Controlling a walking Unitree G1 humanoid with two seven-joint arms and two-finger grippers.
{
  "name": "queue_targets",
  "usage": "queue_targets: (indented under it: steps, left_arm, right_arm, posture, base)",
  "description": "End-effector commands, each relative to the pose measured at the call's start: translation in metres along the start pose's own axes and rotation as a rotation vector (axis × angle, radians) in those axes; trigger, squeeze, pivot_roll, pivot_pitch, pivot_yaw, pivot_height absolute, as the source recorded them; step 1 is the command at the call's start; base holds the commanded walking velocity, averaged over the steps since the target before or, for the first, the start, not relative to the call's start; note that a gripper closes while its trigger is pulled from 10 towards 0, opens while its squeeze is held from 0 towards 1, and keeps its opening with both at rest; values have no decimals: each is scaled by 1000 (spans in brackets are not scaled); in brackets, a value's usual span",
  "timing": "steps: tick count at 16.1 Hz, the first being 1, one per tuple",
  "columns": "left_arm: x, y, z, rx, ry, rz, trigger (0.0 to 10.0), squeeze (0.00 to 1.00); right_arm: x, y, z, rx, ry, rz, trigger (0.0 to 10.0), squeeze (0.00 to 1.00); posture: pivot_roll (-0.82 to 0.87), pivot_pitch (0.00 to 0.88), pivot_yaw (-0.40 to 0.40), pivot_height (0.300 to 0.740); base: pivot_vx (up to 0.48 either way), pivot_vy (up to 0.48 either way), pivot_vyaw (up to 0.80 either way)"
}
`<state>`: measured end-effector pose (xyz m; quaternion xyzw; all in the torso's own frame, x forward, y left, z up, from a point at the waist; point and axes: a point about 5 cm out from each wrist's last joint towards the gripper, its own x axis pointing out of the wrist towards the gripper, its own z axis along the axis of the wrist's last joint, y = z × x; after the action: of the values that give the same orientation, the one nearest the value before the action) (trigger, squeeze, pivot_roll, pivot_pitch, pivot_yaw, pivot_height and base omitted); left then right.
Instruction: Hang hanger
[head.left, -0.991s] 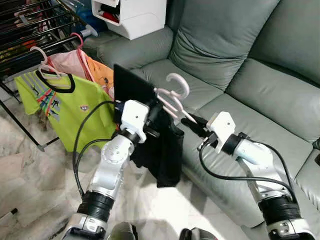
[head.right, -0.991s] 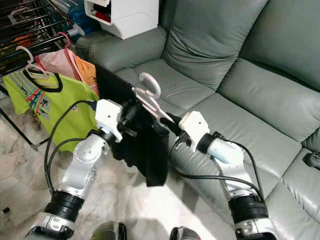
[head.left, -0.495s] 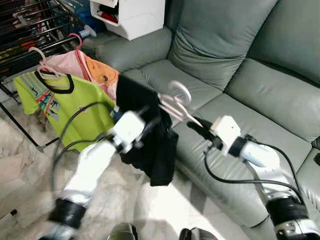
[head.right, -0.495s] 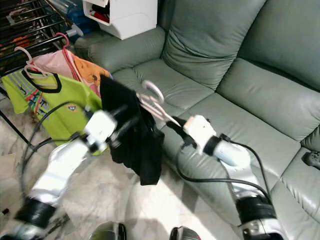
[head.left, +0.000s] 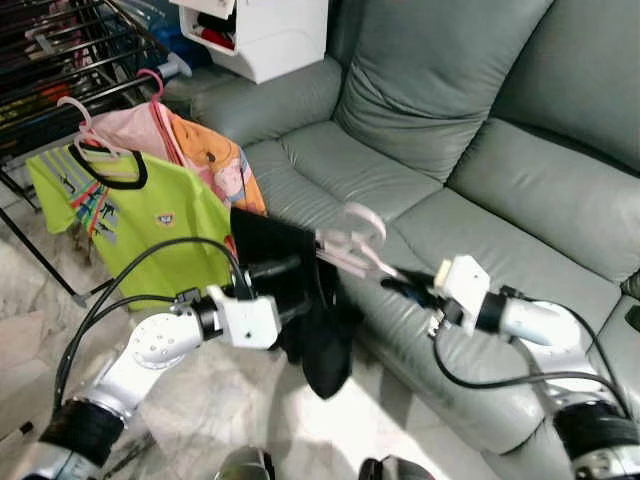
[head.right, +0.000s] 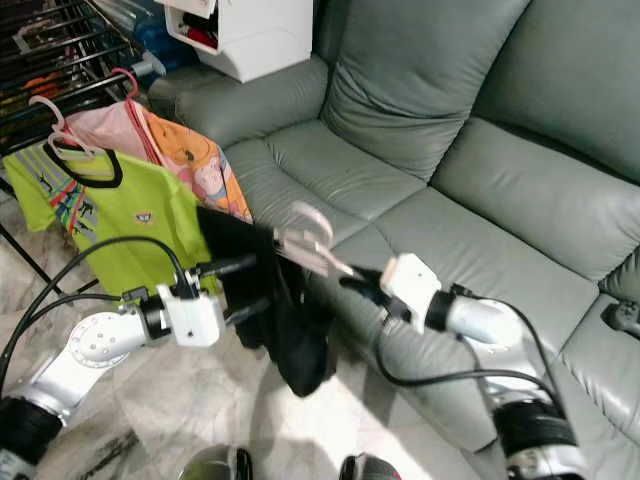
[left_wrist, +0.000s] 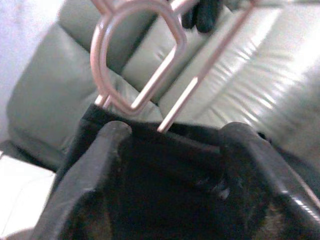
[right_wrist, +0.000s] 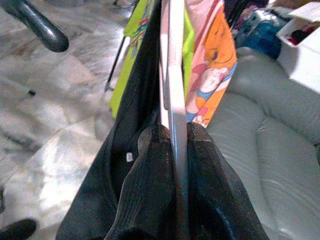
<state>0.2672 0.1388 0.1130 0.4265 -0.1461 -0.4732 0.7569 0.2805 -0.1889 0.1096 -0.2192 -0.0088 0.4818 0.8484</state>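
A pink plastic hanger (head.left: 358, 260) carries a black garment (head.left: 320, 345) in front of the sofa. My right gripper (head.left: 400, 287) is shut on one arm of the hanger (right_wrist: 176, 100), which runs straight out between its fingers. My left gripper (head.left: 305, 285) reaches in from the left at the garment's top edge. It stands open, with its fingers (left_wrist: 100, 165) spread either side of the black cloth just under the hanger. The hanger's hook points up and is free.
A dark drying rack (head.left: 60, 60) stands at the far left, holding a green shirt (head.left: 150, 215) and a pink-and-orange garment (head.left: 205, 150) on hangers. A grey-green sofa (head.left: 440, 90) runs behind and to the right. A white storage box (head.left: 275, 30) sits behind its armrest. Marble floor lies below.
My left arm has dropped low and now reaches in level from the left. The hanger and black garment sit lower and further right, with my right gripper still on the hanger.
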Motion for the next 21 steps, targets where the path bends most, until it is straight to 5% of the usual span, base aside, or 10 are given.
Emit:
queue_targets:
  steps: [1, 8, 9, 16, 17, 18, 21]
  left_arm:
    - [2, 0, 1, 35, -11, -24, 10000, 1000]
    - [11, -1, -12, 102, 7, -71, 10000, 1000]
    - [9, 1, -16, 107, 22, -70, 10000, 0]
    - [9, 23, -39, 116, 118, -83, 10000, 0]
    - [10, 23, -40, 99, 118, -91, 6039, 0]
    - [11, 23, -42, 96, 122, -107, 0, 0]
    - [14, 23, -47, 131, 154, -155, 0, 0]
  right_arm:
    - [2, -1, 8, -25, -48, 18, 10000, 0]
    - [-11, 1, -1, -45, 10, 68, 10000, 0]
    - [-12, 2, -1, -45, 10, 61, 10000, 0]
    - [-12, 14, 3, -103, 0, 99, 10000, 0]
    - [-13, 14, 3, -117, 4, 105, 10000, 0]
    - [-14, 14, 3, -129, 7, 102, 10000, 0]
    - [-22, 12, 4, -206, 38, 102, 10000, 0]
  posture:
    - [-31, 37, 48, 740]
    - [-49, 32, 55, 740]
    - [-52, 32, 56, 740]
    - [-60, 29, 53, 740]
    - [-60, 27, 55, 740]
    - [-60, 27, 55, 740]
    - [-67, 27, 55, 740]
  base:
    - [0, 0, 0]
    - [0, 0, 0]
    - [0, 0, 0]
    - [0, 0, 0]
    - [0, 0, 0]
    - [0, 0, 0]
    - [0, 0, 0]
